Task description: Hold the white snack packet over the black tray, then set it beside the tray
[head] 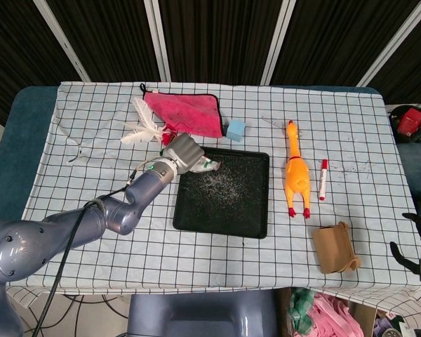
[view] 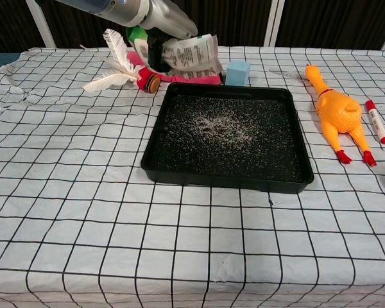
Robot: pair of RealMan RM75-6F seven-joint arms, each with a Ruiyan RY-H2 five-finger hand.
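My left hand (head: 182, 150) grips the white snack packet (head: 205, 166) in the air at the back left corner of the black tray (head: 221, 229). In the chest view the hand (view: 162, 19) holds the printed packet (view: 192, 55) just above the far left rim of the tray (view: 224, 181). The tray's floor is speckled with white crumbs. My right hand (head: 412, 247) hangs off the table's right front edge, partly cut off by the frame, fingers apart and holding nothing.
Behind the tray lie a pink cloth (head: 186, 112), a white feather (head: 142, 126) and a blue cube (head: 235, 129). Right of the tray lie a rubber chicken (head: 295, 172), a red marker (head: 323, 179) and a brown cardboard box (head: 335, 247).
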